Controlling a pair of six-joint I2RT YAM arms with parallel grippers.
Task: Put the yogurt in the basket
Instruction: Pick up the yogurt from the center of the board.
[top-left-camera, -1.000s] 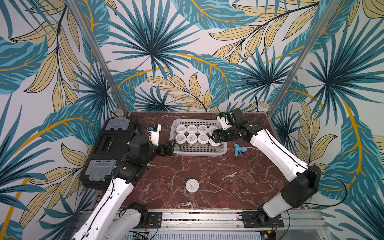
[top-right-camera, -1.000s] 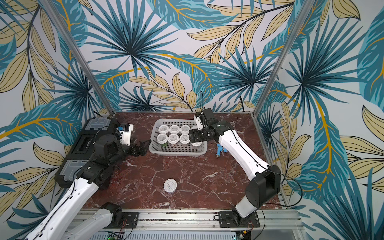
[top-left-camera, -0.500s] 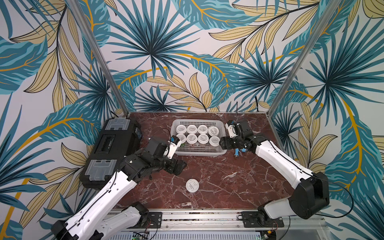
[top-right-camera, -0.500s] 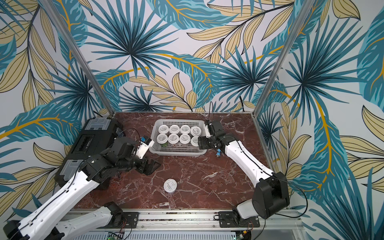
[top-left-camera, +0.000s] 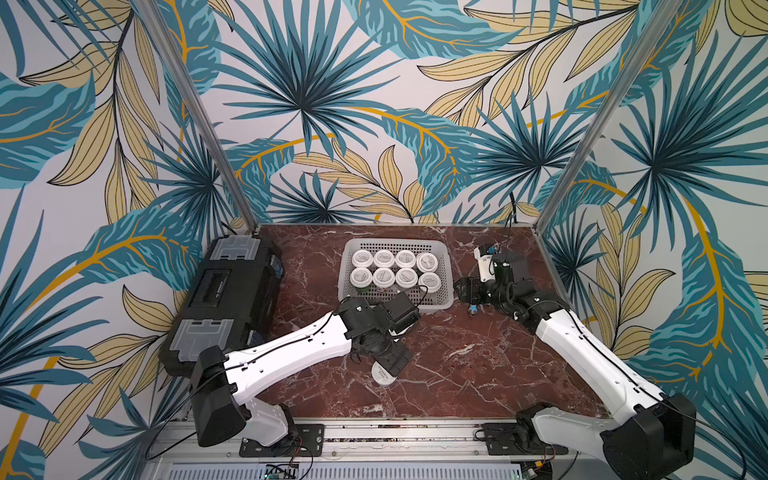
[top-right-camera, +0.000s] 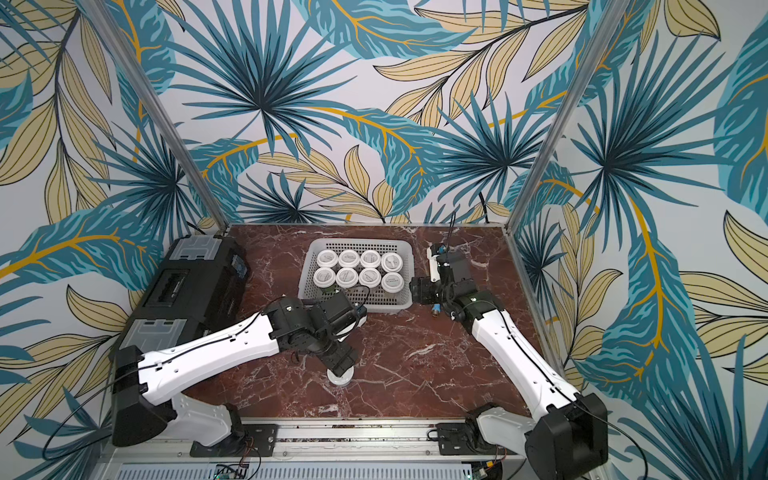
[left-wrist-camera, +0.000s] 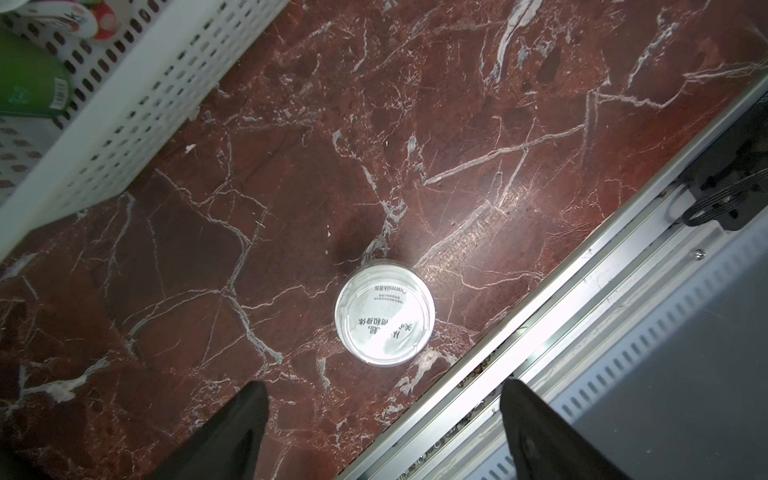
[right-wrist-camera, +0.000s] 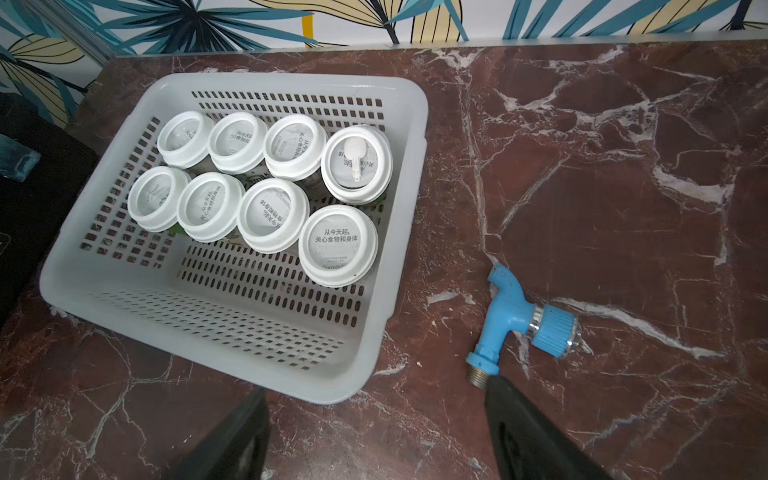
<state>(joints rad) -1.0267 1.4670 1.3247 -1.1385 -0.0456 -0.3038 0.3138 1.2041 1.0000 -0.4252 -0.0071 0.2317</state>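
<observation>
Left pincer, right pincer agape

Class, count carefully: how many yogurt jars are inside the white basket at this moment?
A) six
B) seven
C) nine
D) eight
D: eight jars sit in two rows of four in the basket; the ninth jar stands outside on the table, near the open left gripper.

Eight jars, clear with flat white printed lids, stand upright in two rows of four inside the white perforated basket, just ahead of the right gripper. The ninth jar stands upright on the table, just ahead of the left gripper and apart from the basket.
</observation>
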